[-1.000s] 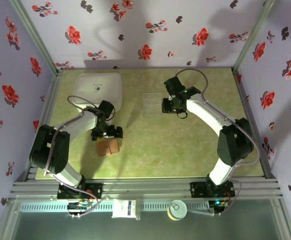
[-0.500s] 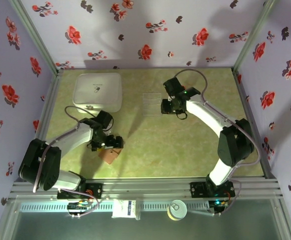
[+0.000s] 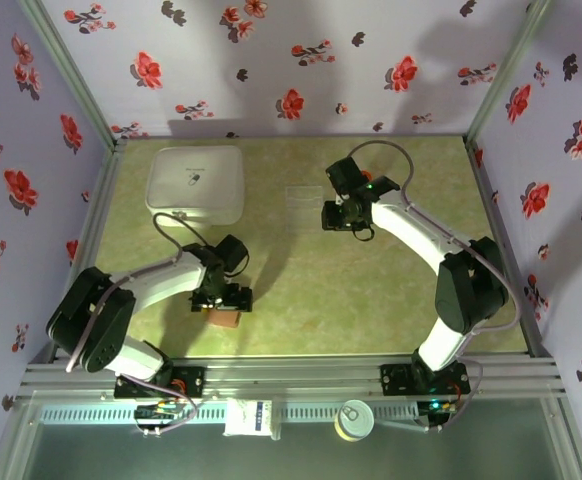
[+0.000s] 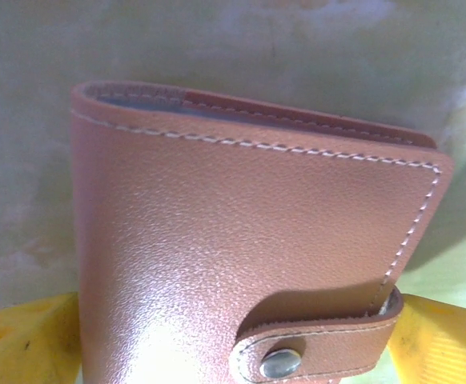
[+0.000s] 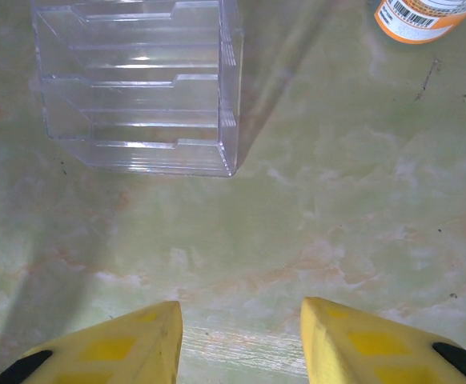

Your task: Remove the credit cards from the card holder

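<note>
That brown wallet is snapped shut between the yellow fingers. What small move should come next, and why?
Probably close the left gripper on the card holder to pin it: its fingers flank both edges, and the snap strap is fastened, so it likely must be steadied before opening.

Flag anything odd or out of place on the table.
Nothing stands out. The card holder lies closed and intact, strap snapped shut, between the fingers of the left claw. The clear tray looks undamaged, and nothing is spilled.
</note>
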Robot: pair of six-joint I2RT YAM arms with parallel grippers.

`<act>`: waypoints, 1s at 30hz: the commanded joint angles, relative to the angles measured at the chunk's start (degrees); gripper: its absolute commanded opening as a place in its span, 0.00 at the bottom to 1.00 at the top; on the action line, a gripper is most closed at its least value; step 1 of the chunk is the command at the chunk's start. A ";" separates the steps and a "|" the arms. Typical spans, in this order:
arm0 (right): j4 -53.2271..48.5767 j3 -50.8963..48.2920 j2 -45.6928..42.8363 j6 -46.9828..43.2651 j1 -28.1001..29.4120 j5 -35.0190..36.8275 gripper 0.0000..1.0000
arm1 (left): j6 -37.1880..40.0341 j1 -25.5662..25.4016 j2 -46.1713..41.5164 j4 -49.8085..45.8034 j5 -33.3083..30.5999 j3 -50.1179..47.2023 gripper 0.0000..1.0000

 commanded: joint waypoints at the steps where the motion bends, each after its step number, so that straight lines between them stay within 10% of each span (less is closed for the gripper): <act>1: -1.52 -0.53 -1.50 -0.94 0.50 0.24 0.44 | -1.63 -1.31 1.57 -3.09 -4.67 2.70 0.89; 15: -2.80 -2.58 -4.66 -3.67 -0.08 4.09 0.44 | -3.18 -3.89 6.89 -2.26 -4.07 14.85 0.74; 30: -2.00 -10.54 -11.57 -4.99 -6.19 2.65 0.45 | -4.44 -8.25 32.01 -2.21 -1.23 42.68 0.73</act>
